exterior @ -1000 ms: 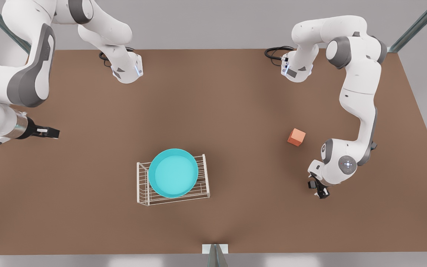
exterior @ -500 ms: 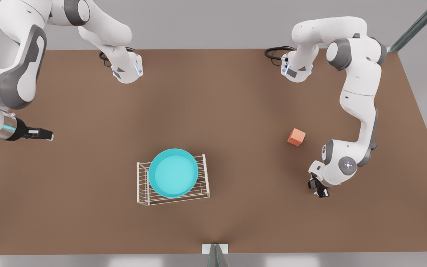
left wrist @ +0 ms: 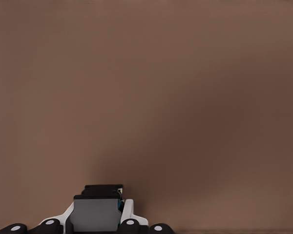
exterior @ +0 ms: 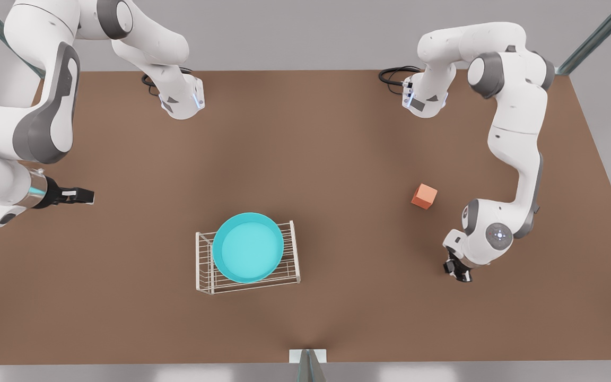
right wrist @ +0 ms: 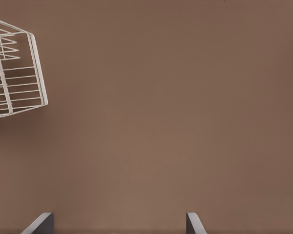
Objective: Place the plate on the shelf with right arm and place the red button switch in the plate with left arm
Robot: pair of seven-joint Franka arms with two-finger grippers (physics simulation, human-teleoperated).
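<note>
The turquoise plate [exterior: 247,247] lies flat on the white wire shelf [exterior: 204,276] near the table's front middle; a corner of the shelf [right wrist: 19,73] also appears in the right wrist view. My right gripper [exterior: 84,196] [right wrist: 117,222] hovers open and empty at the front view's left, well clear of the shelf. My left gripper [exterior: 459,274] is low over the table at the front view's right. Its fingers are shut on a small grey-and-black block, the red button switch [left wrist: 96,212]. The switch's red cap is hidden.
An orange cube [exterior: 424,196] sits on the brown table [exterior: 337,159], just behind my left gripper. Both arm bases stand at the table's far edge. A metal post [exterior: 308,366] rises at the front edge.
My right gripper drew back toward the front view's left, then swung out toward the right again. My left gripper shifted only slightly. Plate and shelf stayed still.
</note>
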